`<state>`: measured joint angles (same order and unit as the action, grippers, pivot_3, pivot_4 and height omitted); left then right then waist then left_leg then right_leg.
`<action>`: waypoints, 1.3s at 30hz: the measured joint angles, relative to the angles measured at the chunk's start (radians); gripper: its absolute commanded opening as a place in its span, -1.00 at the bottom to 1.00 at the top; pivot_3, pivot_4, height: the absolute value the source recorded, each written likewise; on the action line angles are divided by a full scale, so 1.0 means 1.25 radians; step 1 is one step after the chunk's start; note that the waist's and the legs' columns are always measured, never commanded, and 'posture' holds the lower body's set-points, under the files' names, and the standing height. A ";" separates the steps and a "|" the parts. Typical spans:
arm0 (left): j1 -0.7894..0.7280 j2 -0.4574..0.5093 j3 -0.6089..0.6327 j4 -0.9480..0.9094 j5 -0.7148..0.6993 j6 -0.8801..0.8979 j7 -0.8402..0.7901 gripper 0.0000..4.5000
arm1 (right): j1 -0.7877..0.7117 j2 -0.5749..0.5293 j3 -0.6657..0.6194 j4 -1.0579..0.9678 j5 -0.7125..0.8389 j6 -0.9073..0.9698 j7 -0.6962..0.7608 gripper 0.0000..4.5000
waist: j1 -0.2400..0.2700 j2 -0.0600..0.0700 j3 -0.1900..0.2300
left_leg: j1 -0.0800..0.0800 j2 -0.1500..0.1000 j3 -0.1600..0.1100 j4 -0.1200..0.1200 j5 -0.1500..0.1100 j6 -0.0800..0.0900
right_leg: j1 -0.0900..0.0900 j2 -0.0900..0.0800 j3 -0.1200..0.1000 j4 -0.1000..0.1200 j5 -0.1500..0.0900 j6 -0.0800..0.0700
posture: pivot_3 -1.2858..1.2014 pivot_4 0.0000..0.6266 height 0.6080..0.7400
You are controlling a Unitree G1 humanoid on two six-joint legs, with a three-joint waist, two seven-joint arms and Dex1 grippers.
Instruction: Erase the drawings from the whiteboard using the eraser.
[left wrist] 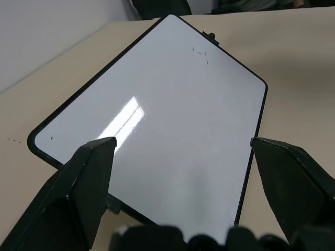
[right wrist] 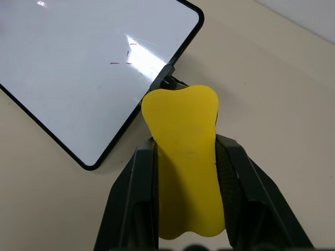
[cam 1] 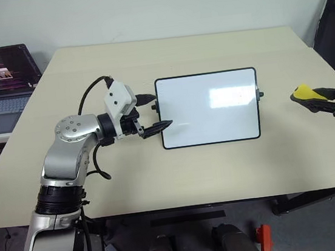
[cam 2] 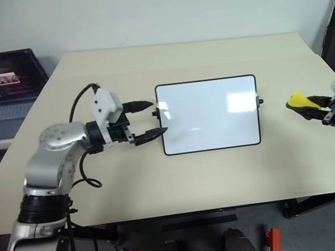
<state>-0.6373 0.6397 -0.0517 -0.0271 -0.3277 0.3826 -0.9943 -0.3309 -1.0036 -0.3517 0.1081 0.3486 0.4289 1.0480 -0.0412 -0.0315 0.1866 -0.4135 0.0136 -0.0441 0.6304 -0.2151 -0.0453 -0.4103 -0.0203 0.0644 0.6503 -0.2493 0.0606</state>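
Drawings [right wrist: 125,56]: only faint red flecks left, near the board's right short edge by the knob. The left wrist view shows them too, thin ticks by the far knob.

Board [cam 1: 208,108] lies flat mid-table, long axis across me, glare patch on its upper right. Rest of the surface looks clean from the head views; the flecks are too small to see there.

Eraser [right wrist: 186,157]: in my right gripper [cam 1: 326,101], jaws closed on its sides, yellow end sticking out past the tips. It's off the board, at 3 o'clock from it, well clear of the frame and above the table.

Left gripper [cam 1: 154,118]: at 9 o'clock of the board, jaws wide open and holding nothing, one finger on each side of the left edge where the knob is. I can't tell whether they touch the frame. Looks placed to steady the board.

Laptop [cam 1: 0,85] on a side desk at 10 o'clock, out of the way.

Step, as I read it: wiping mostly done, residue remains, eraser parked off to the side.

Next: bring the right arm back toward 9 o'clock over the right edge, set the eraser face flat on the flecks, short strokes with light pressure. Risk: the board may slide if my left isn't bracing it, and the knob could catch the eraser.
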 measured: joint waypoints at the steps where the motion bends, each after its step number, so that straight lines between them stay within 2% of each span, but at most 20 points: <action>1: -0.001 0.000 0.000 0.001 0.000 -0.001 0.000 1.00 | 0.000 0.000 0.000 0.000 0.000 -0.002 0.000 -0.50 | 0.000 0.000 0.000 | 0.000 0.000 0.000 0.000 0.000 0.000 | 0.000 0.000 0.000 0.000 0.000 0.000 | 0.03 -0.52 1.00; 10: -0.004 -0.006 -0.001 0.008 0.005 -0.004 0.004 1.00 | -0.064 0.016 0.036 0.024 -0.012 -0.021 -0.026 -0.50 | 0.001 0.000 0.000 | 0.000 0.000 0.000 0.000 0.000 0.000 | 0.000 0.000 0.000 0.000 0.001 -0.001 | 0.03 -0.52 1.00; 21: -0.045 -0.012 -0.001 0.039 0.032 -0.011 0.032 1.00 | -0.178 0.054 0.125 0.082 -0.036 -0.009 -0.062 -0.50 | 0.003 0.000 0.000 | 0.000 0.000 0.000 0.000 0.000 0.000 | 0.000 0.000 0.000 0.000 0.002 -0.004 | 0.03 -0.52 1.00; 28: -0.057 -0.033 -0.015 0.062 0.038 -0.012 0.033 1.00 | -0.271 0.091 0.200 0.174 -0.090 -0.007 -0.095 -0.50 | 0.004 0.001 0.000 | 0.000 0.000 0.000 0.001 0.000 0.000 | 0.000 0.000 0.000 0.000 0.003 -0.004 | 0.03 -0.52 1.00; 39: -0.057 -0.046 -0.021 0.062 0.050 0.002 0.040 1.00 | -0.284 0.099 0.221 0.203 -0.122 -0.007 -0.103 -0.50 | 0.006 0.001 0.000 | 0.000 0.000 0.000 0.001 0.000 0.000 | 0.000 0.000 0.000 0.001 0.003 -0.004 | 0.03 -0.52 1.00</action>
<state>-0.7088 0.5824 -0.0777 0.0502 -0.2658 0.3852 -0.9437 -0.6858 -0.8803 -0.0752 0.3625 0.1958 0.4196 0.9198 -0.0333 -0.0307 0.1871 -0.4137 0.0134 -0.0439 0.6315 -0.2150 -0.0455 -0.4104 -0.0206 0.0646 0.6517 -0.2461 0.0559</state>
